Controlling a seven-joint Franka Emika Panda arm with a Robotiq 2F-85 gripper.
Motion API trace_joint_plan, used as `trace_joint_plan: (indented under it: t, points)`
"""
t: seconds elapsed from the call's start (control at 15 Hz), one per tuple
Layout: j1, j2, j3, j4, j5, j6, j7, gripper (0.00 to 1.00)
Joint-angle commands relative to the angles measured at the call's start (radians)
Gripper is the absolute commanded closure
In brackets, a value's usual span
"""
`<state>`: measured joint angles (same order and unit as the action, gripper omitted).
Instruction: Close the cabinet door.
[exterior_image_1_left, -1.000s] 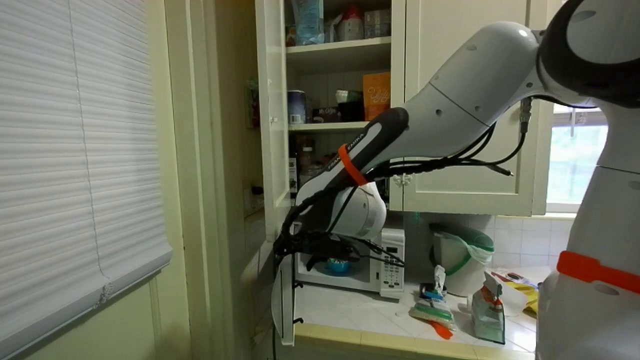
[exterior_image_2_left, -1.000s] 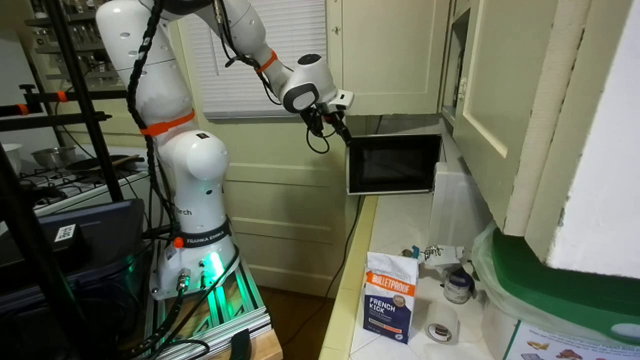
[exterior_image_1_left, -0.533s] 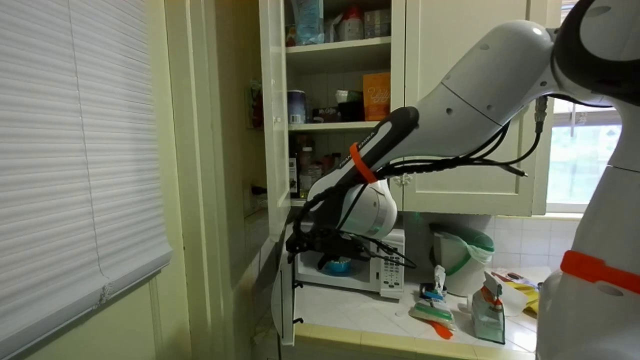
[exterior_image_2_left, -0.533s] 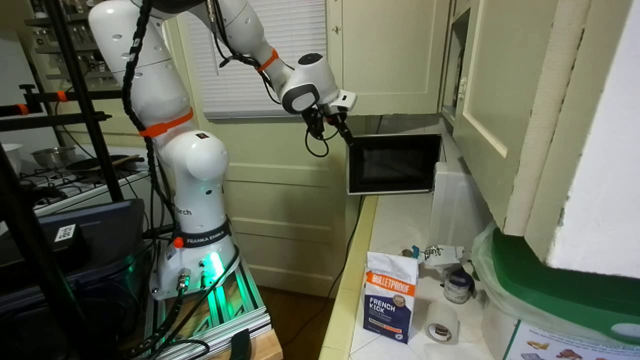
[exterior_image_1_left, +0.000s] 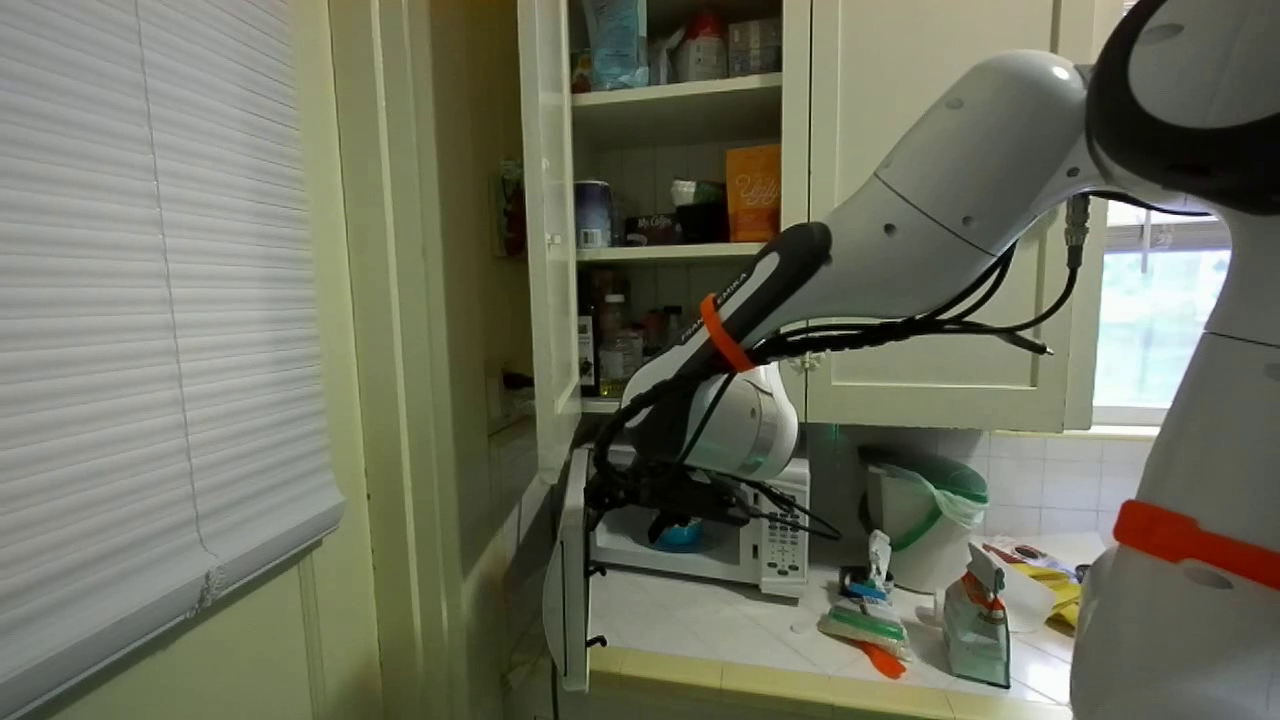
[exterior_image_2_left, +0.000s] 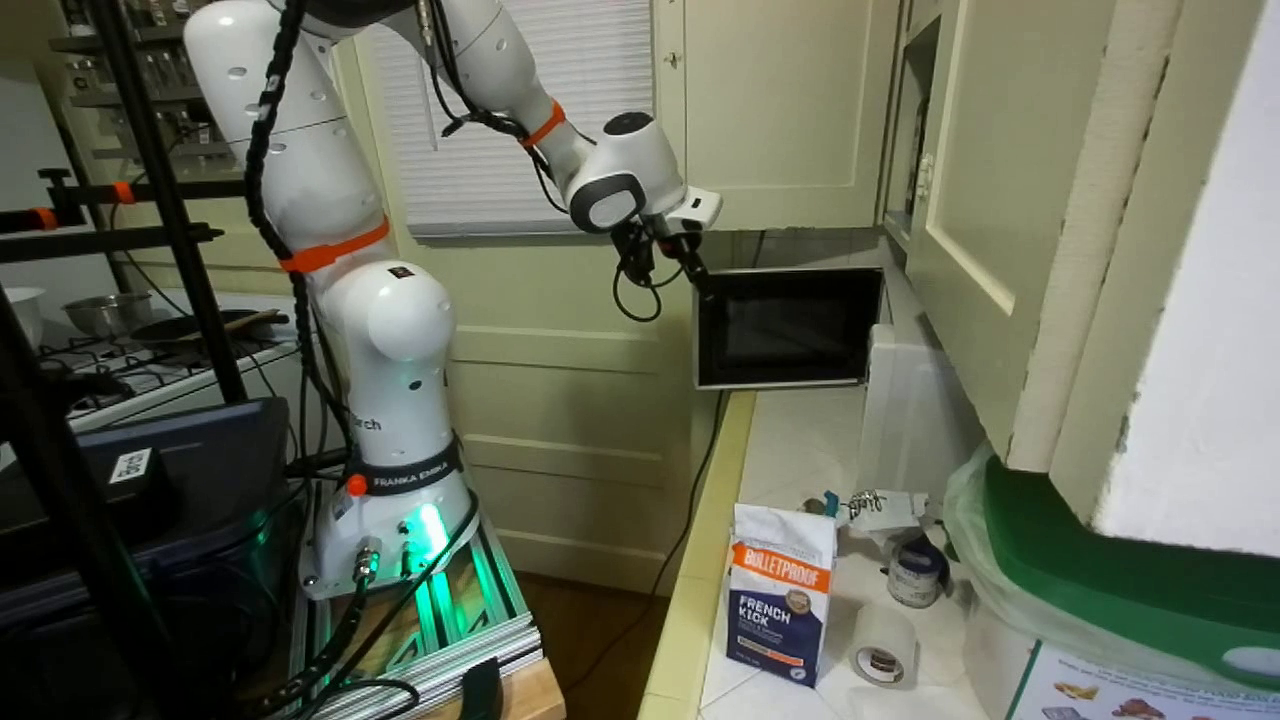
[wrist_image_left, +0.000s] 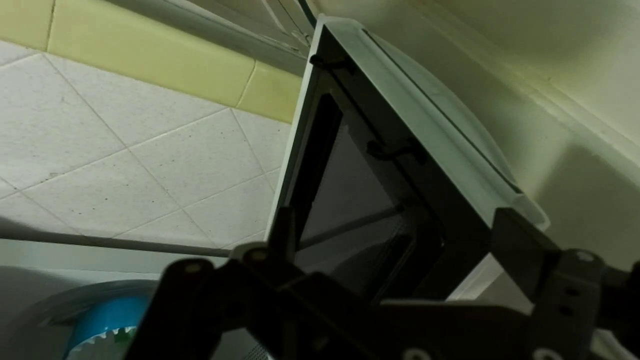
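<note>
The cabinet door (exterior_image_1_left: 552, 260), tall and cream-painted, stands open at the left of the shelves, seen nearly edge-on. In an exterior view its panel (exterior_image_2_left: 775, 110) hangs above the microwave's open door. The wrist view does not show it. My gripper (exterior_image_2_left: 702, 284) is below the level of the cabinet door's lower edge, at the upper corner of the microwave door; contact cannot be told. In the wrist view my gripper (wrist_image_left: 397, 222) is open, its black fingers wide apart, with the microwave door behind the gap. Cables and the wrist partly hide the gripper (exterior_image_1_left: 655, 505) in an exterior view.
The microwave door (exterior_image_1_left: 570, 600) stands open below the cabinet, jutting over the counter's yellow edge (wrist_image_left: 165, 55). A blue bowl (exterior_image_1_left: 680, 538) sits inside the microwave (exterior_image_1_left: 785, 535). A closed cream door (exterior_image_1_left: 930, 200), coffee bag (exterior_image_2_left: 780, 600) and green-lidded bin (exterior_image_1_left: 925, 510) are nearby.
The cabinet door has swung slightly to the right in an exterior view, then stayed still. My gripper has moved right and slightly down, off from the door's lower edge.
</note>
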<state>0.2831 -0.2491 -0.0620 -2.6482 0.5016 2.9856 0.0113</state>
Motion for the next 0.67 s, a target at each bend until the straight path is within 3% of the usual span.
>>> trace_joint_plan:
  t: [0.0, 0.13, 0.4, 0.6]
  points:
    - [-0.012, -0.005, -0.009, -0.011, -0.003, -0.009, -0.008, 0.00]
    - [-0.046, -0.046, 0.019, -0.040, -0.057, -0.069, 0.019, 0.00]
    - [-0.176, -0.149, 0.144, -0.122, -0.315, -0.249, 0.126, 0.00]
    - [-0.202, -0.228, 0.197, -0.127, -0.405, -0.376, 0.173, 0.00]
